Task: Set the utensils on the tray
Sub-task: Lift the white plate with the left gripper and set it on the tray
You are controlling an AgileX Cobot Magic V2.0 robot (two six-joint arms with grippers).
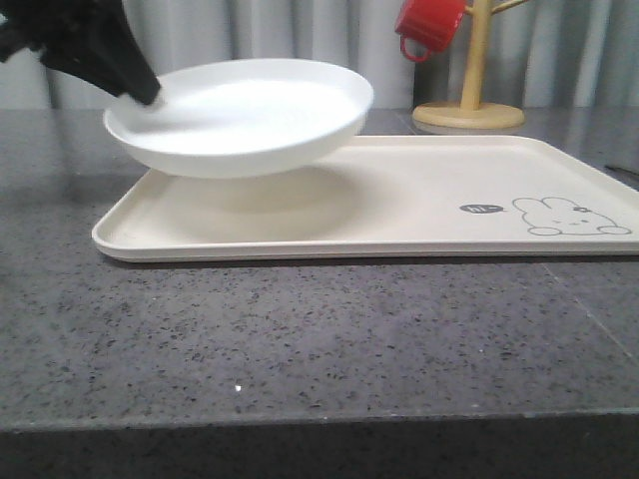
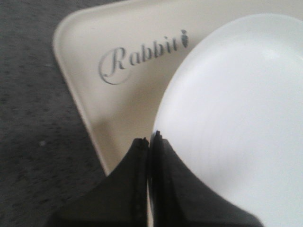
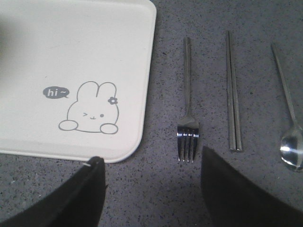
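A shallow round white plate [image 1: 240, 115] hangs tilted just above the left half of the cream tray [image 1: 419, 210]. My left gripper [image 1: 145, 97] is shut on the plate's left rim. The left wrist view shows that gripper [image 2: 150, 138] pinching the plate [image 2: 236, 118] over the "Rabbit" script on the tray [image 2: 94, 42]. In the right wrist view the utensils lie on the grey table beside the tray's bunny corner [image 3: 71, 56]: a fork [image 3: 188, 118], a pair of thin straight silver sticks [image 3: 233, 94] and a spoon [image 3: 291, 142]. My right gripper [image 3: 150, 156] hovers open near the fork's tines, holding nothing.
A red mug [image 1: 431, 25] hangs on a wooden mug tree [image 1: 469, 110] behind the tray at the back right. The dark speckled table [image 1: 300, 339] runs to its front edge below the tray.
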